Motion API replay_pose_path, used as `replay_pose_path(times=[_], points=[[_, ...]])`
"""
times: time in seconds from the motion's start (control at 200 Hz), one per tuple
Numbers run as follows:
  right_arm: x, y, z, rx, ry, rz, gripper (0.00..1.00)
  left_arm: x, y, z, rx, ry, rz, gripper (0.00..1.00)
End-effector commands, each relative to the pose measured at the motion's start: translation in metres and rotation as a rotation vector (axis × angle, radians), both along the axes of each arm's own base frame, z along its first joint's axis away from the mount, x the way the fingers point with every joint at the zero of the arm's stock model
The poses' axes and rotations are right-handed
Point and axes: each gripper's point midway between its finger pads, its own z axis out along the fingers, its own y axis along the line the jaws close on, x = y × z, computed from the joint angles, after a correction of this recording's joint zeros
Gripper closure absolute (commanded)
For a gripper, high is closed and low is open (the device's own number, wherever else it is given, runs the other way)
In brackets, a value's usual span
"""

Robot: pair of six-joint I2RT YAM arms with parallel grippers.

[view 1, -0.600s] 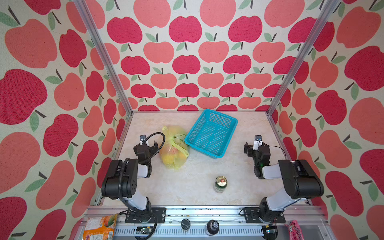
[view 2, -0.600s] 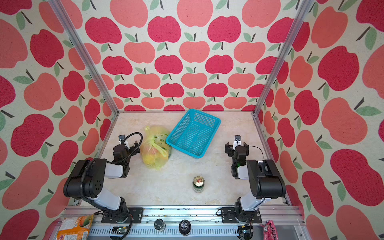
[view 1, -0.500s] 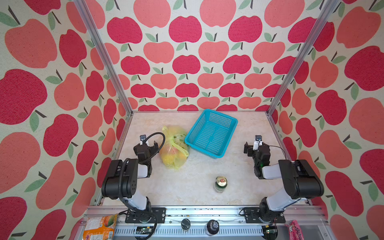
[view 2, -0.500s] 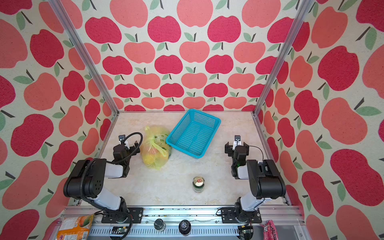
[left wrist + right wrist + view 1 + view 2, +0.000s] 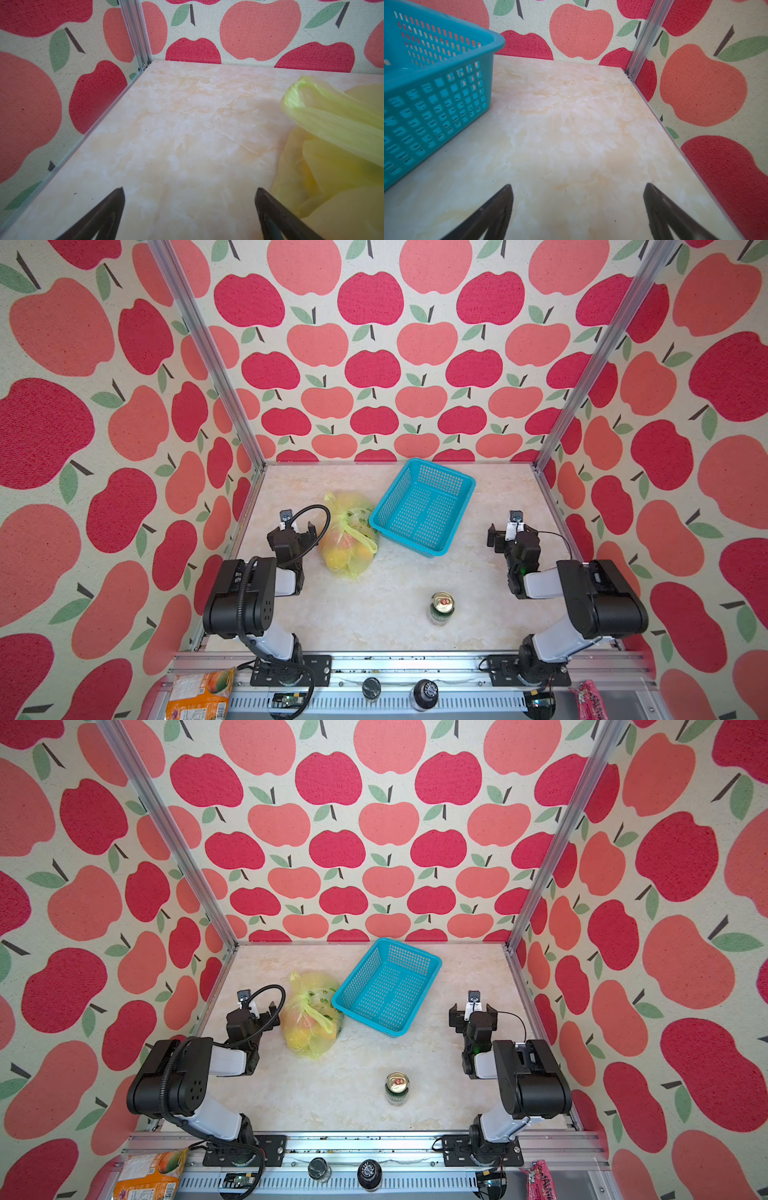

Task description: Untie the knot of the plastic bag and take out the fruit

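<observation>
The pale yellow plastic bag (image 5: 351,526) (image 5: 316,994) lies on the marble table, left of centre in both top views. Its knot (image 5: 344,519) (image 5: 306,1005) sits on top, tied, with loop handles sticking out. Fruit (image 5: 343,553) (image 5: 305,1029) shows through the film as yellow, orange and pink shapes. My left gripper (image 5: 293,527) (image 5: 253,1011) (image 5: 190,189) rests low just left of the bag, open and empty; the bag (image 5: 332,155) lies beside one finger. My right gripper (image 5: 512,531) (image 5: 473,1013) (image 5: 578,187) is open and empty near the right wall.
A turquoise perforated basket (image 5: 422,506) (image 5: 386,986) (image 5: 425,93) stands empty right of the bag. A green drink can (image 5: 441,608) (image 5: 397,1088) stands upright near the front. An orange snack packet (image 5: 199,695) lies off the table's front left. Apple-print walls enclose three sides.
</observation>
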Motion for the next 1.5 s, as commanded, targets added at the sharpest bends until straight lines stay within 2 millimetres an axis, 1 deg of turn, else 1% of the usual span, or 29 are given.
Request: replay_pose_path(times=[0.0, 0.03, 0.035, 0.055, 0.145, 0.235, 0.27, 0.335, 0.39, 0.45, 0.51, 0.56, 0.63, 0.64, 0.645, 0.66, 0.71, 0.755, 0.785, 0.82, 0.865, 0.916, 1.021, 1.071, 1.201, 1.266, 1.321, 1.356, 1.496], points=[[-0.014, -0.008, 0.032, -0.043, -0.106, -0.074, 0.01, -0.004, -0.012, 0.003, 0.039, -0.036, -0.055, 0.01], [-0.019, -0.012, 0.04, -0.049, -0.125, -0.11, 0.01, -0.004, -0.013, 0.01, 0.045, -0.064, -0.058, 0.01], [-0.02, -0.013, 0.04, -0.049, -0.124, -0.115, 0.01, -0.008, -0.013, 0.005, 0.045, -0.053, -0.059, 0.01], [-0.024, -0.016, 0.044, -0.045, -0.132, -0.136, 0.01, -0.013, -0.013, 0.003, 0.047, -0.051, -0.053, 0.01], [-0.035, -0.029, 0.052, 0.011, -0.129, -0.219, 0.01, -0.016, -0.011, 0.017, 0.065, -0.061, -0.024, 0.01], [-0.041, -0.028, 0.059, 0.091, -0.119, -0.214, 0.01, -0.018, -0.012, 0.029, 0.086, -0.06, -0.008, 0.01], [-0.042, -0.021, 0.064, 0.1, -0.105, -0.17, 0.01, -0.021, -0.01, 0.036, 0.098, -0.078, 0.016, 0.01], [-0.048, -0.02, 0.072, 0.156, -0.08, -0.166, 0.01, -0.027, -0.009, 0.048, 0.127, -0.115, 0.055, 0.01], [-0.056, -0.017, 0.08, 0.253, -0.072, -0.148, 0.01, -0.034, -0.006, 0.063, 0.143, -0.158, 0.104, 0.01], [-0.065, -0.015, 0.089, 0.385, -0.068, -0.123, 0.01, -0.039, -0.01, 0.081, 0.106, -0.213, 0.112, 0.01], [-0.078, -0.01, 0.089, 0.506, 0.007, -0.096, 0.01, -0.044, -0.024, 0.099, 0.042, -0.261, 0.042, 0.01], [-0.084, -0.01, 0.099, 0.555, -0.02, -0.083, 0.01, -0.05, -0.037, 0.119, -0.034, -0.304, -0.03, 0.01], [-0.098, -0.016, 0.104, 0.652, -0.012, -0.126, 0.01, -0.063, -0.057, 0.148, -0.163, -0.345, -0.142, 0.01], [-0.1, -0.014, 0.106, 0.661, -0.011, -0.115, 0.01, -0.065, -0.06, 0.147, -0.181, -0.337, -0.153, 0.01], [-0.1, -0.014, 0.107, 0.663, -0.014, -0.112, 0.01, -0.065, -0.061, 0.155, -0.19, -0.353, -0.159, 0.01], [-0.102, -0.009, 0.112, 0.671, -0.016, -0.075, 0.01, -0.069, -0.063, 0.168, -0.215, -0.372, -0.174, 0.01], [-0.105, 0.006, 0.129, 0.676, -0.034, 0.034, 0.01, -0.082, -0.068, 0.184, -0.309, -0.37, -0.202, 0.01], [-0.109, 0.01, 0.136, 0.687, -0.03, 0.05, 0.01, -0.094, -0.071, 0.197, -0.366, -0.368, -0.218, 0.01], [-0.111, 0.01, 0.138, 0.693, -0.023, 0.046, 0.01, -0.101, -0.073, 0.196, -0.393, -0.344, -0.226, 0.01], [-0.113, 0.008, 0.137, 0.706, -0.002, 0.023, 0.01, -0.108, -0.071, 0.203, -0.425, -0.382, -0.222, 0.01], [-0.114, 0.011, 0.137, 0.713, 0.022, 0.032, 0.01, -0.116, -0.067, 0.203, -0.503, -0.414, -0.199, 0.01], [-0.113, 0.018, 0.138, 0.718, 0.054, 0.059, 0.01, -0.123, -0.068, 0.209, -0.575, -0.442, -0.219, 0.01], [-0.108, 0.038, 0.139, 0.714, 0.121, 0.126, 0.01, -0.131, -0.081, 0.232, -0.659, -0.452, -0.322, 0.01], [-0.106, 0.046, 0.137, 0.688, 0.155, 0.133, 0.01, -0.129, -0.079, 0.237, -0.69, -0.417, -0.304, 0.01], [-0.095, 0.071, 0.13, 0.582, 0.237, 0.143, 0.01, -0.118, -0.072, 0.228, -0.77, -0.286, -0.206, 0.01], [-0.089, 0.081, 0.121, 0.53, 0.297, 0.132, 0.01, -0.113, -0.078, 0.226, -0.803, -0.253, -0.232, 0.01], [-0.082, 0.088, 0.112, 0.495, 0.348, 0.119, 0.01, -0.108, -0.086, 0.232, -0.784, -0.264, -0.289, 0.01], [-0.078, 0.094, 0.106, 0.478, 0.379, 0.114, 0.01, -0.105, -0.087, 0.232, -0.769, -0.258, -0.291, 0.01], [-0.063, 0.114, 0.083, 0.421, 0.478, 0.107, 0.01, -0.094, -0.072, 0.215, -0.725, -0.181, -0.146, 0.01]])
